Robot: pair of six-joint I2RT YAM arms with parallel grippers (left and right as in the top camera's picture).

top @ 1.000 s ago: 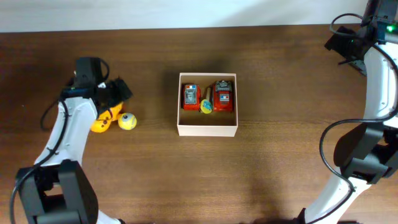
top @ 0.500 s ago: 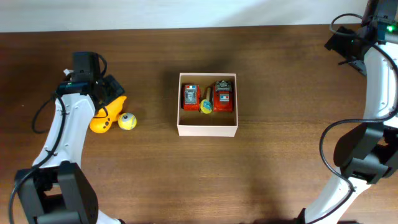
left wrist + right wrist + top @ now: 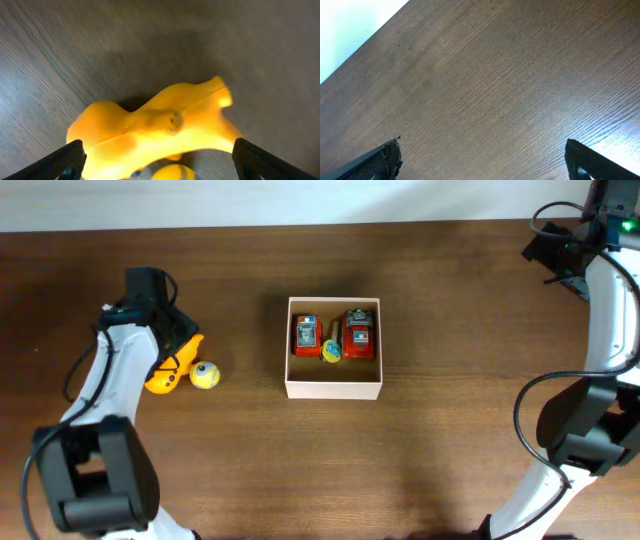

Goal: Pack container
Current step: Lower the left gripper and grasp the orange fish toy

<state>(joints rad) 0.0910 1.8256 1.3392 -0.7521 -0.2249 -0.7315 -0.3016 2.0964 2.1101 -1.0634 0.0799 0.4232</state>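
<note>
The container (image 3: 334, 389), a small square shallow box with thin white walls and a brown inside, sits flat and open-topped. It is well to the right of the left gripper (image 3: 182, 335), and well left of and nearer than the right gripper (image 3: 545, 250). Along its far wall two red toy cars (image 3: 306, 335) lie side by side with a small yellow-green piece (image 3: 331, 352) between them.

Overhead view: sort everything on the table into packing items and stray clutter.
Job: container; red car, second red car and small yellow piece inside it; yellow toy below the open left gripper, yellow ball beside it.
Lying about: no stray objects seen; right gripper open over bare table.
</note>
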